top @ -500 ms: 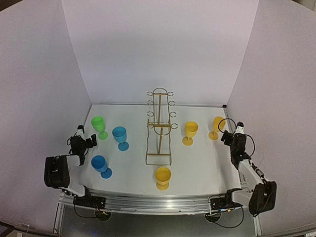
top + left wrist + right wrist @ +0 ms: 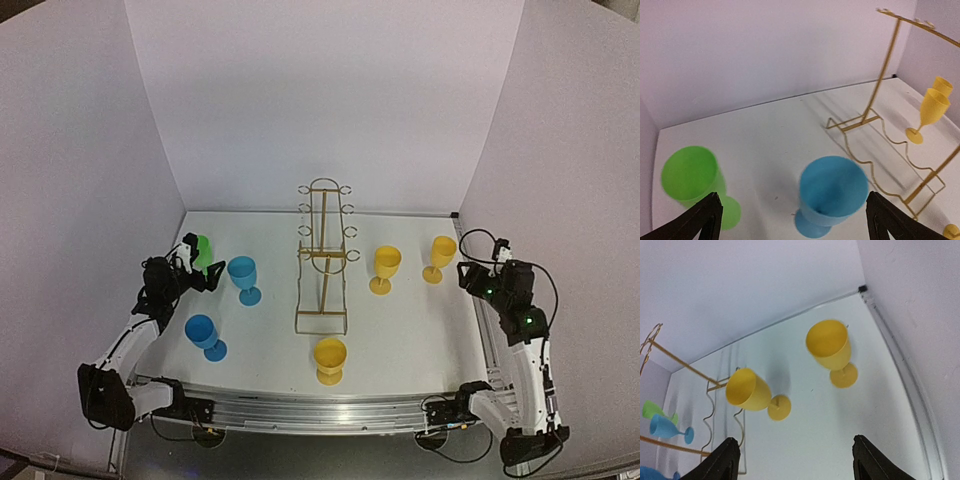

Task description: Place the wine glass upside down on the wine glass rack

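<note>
Wine glasses [image 2: 330, 355] stand upright across the table [image 2: 410, 330], and none hangs on the wine glass rack [image 2: 324, 256] in the middle yet. Your left gripper [image 2: 792, 210] is spread wide and empty. The green glass [image 2: 690, 175] sits just ahead of one finger, and the blue glass [image 2: 832, 187] is beside it, closer to centre. Your right gripper [image 2: 795, 440] also has its fingers parted with nothing between them. It faces the far yellow glass [image 2: 829, 342] and the yellow glass nearer the rack [image 2: 746, 388].

Choose one glass per arm and commit to it. Aim for the stem, below the bowl, so you can turn the glass over afterwards. Centre the stem between the fingers before you squeeze, because an off-centre pinch would probably tip it. Keep the outer finger clear of the neighbouring glass.
</note>
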### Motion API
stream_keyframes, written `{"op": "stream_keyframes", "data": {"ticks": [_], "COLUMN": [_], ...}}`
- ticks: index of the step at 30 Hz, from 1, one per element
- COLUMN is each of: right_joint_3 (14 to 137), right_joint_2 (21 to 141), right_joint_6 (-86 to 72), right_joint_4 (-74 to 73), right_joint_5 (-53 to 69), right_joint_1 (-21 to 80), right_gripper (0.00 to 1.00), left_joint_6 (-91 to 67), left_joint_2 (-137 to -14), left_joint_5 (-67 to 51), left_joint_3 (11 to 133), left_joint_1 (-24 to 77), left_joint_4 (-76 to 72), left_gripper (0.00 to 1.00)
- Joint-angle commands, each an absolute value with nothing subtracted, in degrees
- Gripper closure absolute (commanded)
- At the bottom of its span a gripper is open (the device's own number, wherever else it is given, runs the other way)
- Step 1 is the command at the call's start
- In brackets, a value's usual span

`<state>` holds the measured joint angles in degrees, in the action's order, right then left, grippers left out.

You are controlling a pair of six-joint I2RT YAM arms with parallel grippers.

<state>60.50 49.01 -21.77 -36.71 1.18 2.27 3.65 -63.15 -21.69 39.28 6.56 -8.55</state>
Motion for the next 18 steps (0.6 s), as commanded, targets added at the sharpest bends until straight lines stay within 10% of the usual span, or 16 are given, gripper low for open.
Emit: {"op": "stream_keyframes", "data": {"ticks": [1,18], "right_joint_3": [65.08,73.81], "right_joint_2": [51.10,74.95], "right_joint_6": [-31.28,-37.20], "right_joint_4": [-53.40,-51.10], "right_joint_5": [9.82,-10.55], "right_joint_1": [7.30,57.70], "right_gripper": [0.33,0.34], "left_joint_6": [3.18,16.47], "left_joint_2": [-59.24,-58.76], "left_joint_5": [-26.91,-32.86], "left_joint_3": [43.70,49.92], "left_joint_1": [10.63,26.16], "left_joint_4": [1.27,13.14], "left_gripper": [0.00,0.00]}}
